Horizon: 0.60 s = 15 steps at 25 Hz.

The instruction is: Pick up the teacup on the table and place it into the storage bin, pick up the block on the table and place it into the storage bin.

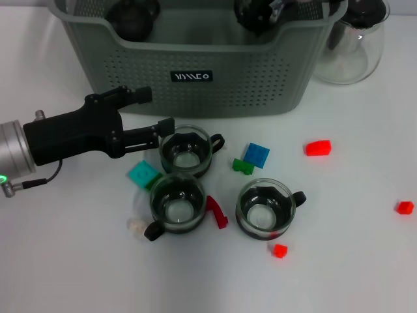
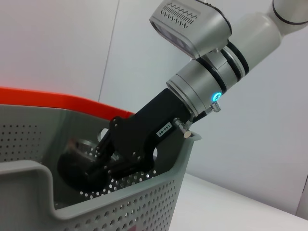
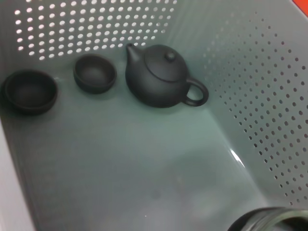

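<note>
Left tool (image 1: 153, 111) open beside teacup (image 1: 186, 151), right tool (image 2: 103, 161) perhaps holding something

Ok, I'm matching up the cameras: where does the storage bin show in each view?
Head view: the storage bin spans the top centre, its black label facing the camera.
Left wrist view: its rim and a corner fill the picture's lower left.
Right wrist view: its inside fills the whole picture.
Shared landmark: the perforated walls.

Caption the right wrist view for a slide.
Inside the storage bin: a dark teapot and two small dark cups.
</note>
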Each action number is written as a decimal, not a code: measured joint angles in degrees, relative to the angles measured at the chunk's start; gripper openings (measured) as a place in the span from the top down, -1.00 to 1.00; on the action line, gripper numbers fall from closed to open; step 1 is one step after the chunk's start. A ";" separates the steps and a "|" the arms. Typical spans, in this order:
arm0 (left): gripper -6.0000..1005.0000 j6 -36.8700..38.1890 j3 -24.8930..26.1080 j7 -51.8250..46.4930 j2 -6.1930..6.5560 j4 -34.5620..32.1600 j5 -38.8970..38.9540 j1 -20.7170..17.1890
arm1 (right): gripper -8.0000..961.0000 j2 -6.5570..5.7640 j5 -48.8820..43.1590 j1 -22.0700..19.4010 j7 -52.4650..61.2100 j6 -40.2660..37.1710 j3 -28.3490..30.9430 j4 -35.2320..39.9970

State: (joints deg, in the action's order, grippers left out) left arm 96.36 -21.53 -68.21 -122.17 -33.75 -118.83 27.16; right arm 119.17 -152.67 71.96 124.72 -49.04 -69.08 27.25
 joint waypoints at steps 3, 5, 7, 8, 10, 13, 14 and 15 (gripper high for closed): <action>-0.71 0.01 0.00 0.00 0.00 0.00 0.00 0.00 | 0.74 0.06 0.01 -0.04 0.00 -0.04 0.00 0.54; -0.71 0.00 0.00 0.00 0.00 0.00 0.00 0.00 | 0.56 0.07 0.01 -0.09 0.04 -0.05 0.00 0.86; -0.71 -0.05 0.00 0.00 0.00 0.00 0.00 0.00 | 0.37 0.08 0.01 -0.10 0.08 -0.07 0.00 1.10; -0.71 -0.07 0.00 0.00 0.00 0.00 0.00 0.00 | 0.33 0.09 0.01 -0.12 0.11 -0.09 -0.01 1.24; -0.71 -0.08 0.00 0.00 0.01 0.00 0.00 -0.02 | 0.24 0.09 0.01 -0.19 0.31 -0.12 0.00 1.94; -0.71 -0.04 0.00 0.00 0.11 0.00 0.00 -0.11 | 0.11 0.25 0.04 -1.09 1.08 -0.71 0.00 5.73; -0.71 -0.04 0.00 0.00 0.18 0.00 0.00 -0.14 | 0.07 0.31 0.20 -1.64 1.32 -1.19 0.02 7.62; -0.71 -0.03 0.00 0.00 0.23 0.00 0.00 -0.20 | 0.03 0.39 0.70 -2.52 1.56 -2.12 0.23 10.89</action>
State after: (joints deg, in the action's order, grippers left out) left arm 96.33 -21.53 -68.21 -121.94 -33.75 -118.83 26.96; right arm 119.56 -151.96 69.44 126.27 -51.16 -68.85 38.14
